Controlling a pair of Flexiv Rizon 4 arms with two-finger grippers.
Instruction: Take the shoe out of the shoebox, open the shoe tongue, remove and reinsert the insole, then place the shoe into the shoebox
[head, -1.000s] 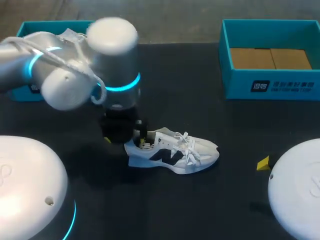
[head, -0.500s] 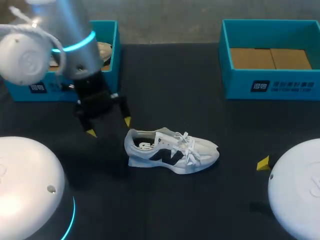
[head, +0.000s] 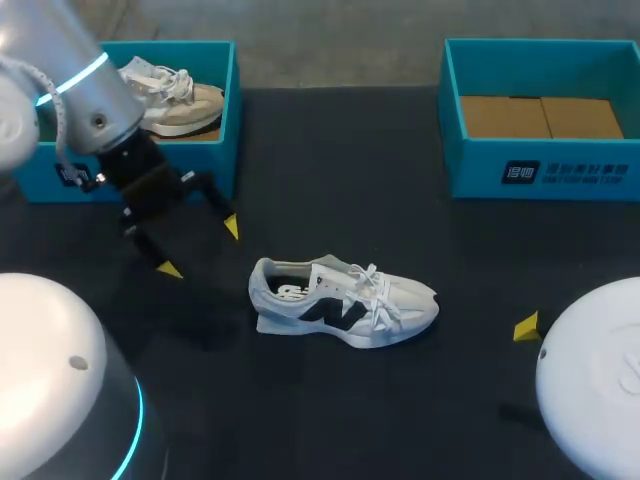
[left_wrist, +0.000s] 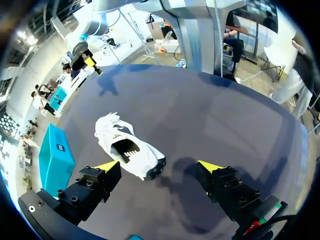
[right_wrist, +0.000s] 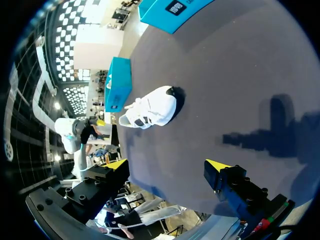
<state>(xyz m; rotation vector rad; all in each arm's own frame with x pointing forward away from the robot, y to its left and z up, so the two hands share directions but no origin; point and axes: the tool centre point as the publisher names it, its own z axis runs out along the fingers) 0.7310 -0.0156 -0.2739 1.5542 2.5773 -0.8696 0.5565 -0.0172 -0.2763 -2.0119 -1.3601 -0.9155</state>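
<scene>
Well left of the white shoe (head: 340, 300), a teal shoebox (head: 232, 120) holds a tan shoe (head: 175, 98). Near the white shoe's heel hangs the left gripper (head: 200, 248), fingers spread wide, empty. The white shoe sits upright on the table (head: 330, 180), opening upward, likely so its insole (head: 290, 292) can be reached. Behind its toe stands a second shoebox (head: 540, 170). Right of the toe, the right gripper (right_wrist: 167, 165) hangs wide open, empty.

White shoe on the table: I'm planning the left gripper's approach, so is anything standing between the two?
Nothing visible does. Only bare black table lies between the open left gripper and the heel of the white shoe.
</scene>
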